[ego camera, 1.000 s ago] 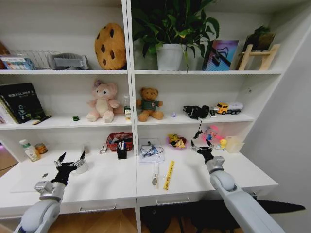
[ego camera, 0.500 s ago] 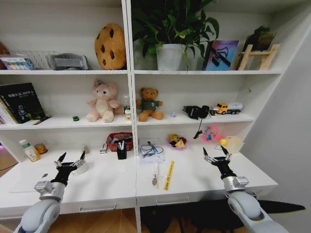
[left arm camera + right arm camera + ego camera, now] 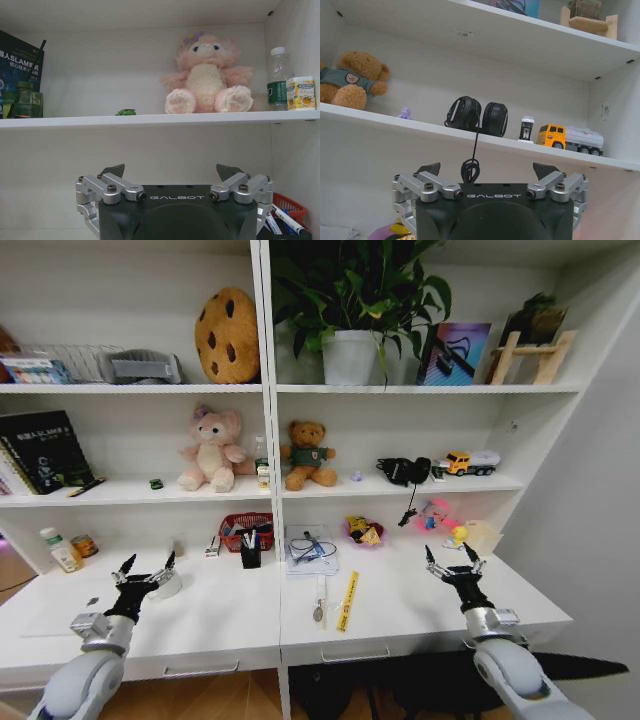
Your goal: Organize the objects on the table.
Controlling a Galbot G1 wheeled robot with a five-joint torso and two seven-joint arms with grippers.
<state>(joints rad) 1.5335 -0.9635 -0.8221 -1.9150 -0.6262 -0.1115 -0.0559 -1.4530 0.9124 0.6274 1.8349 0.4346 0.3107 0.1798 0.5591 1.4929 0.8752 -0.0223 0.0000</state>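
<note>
Right hand (image 3: 451, 555) farther right, fingers spread.

Tiny green toy car (image 3: 156, 483) sits on the shelf (above table (image 3: 400, 605)).

White counter (image 3: 400, 605); brown cookie cushion (image 3: 227, 336) with dark chips, upper left; pink plush (image 3: 210, 449); yellow ruler (image 3: 347, 601); red basket (image 3: 246, 531) at centre.

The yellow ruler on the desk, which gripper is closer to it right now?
Right. The right gripper hovers open over the desk a short way to the ruler's right. The left gripper, also open, is farther off, past the desk's middle seam on the other side.
</note>
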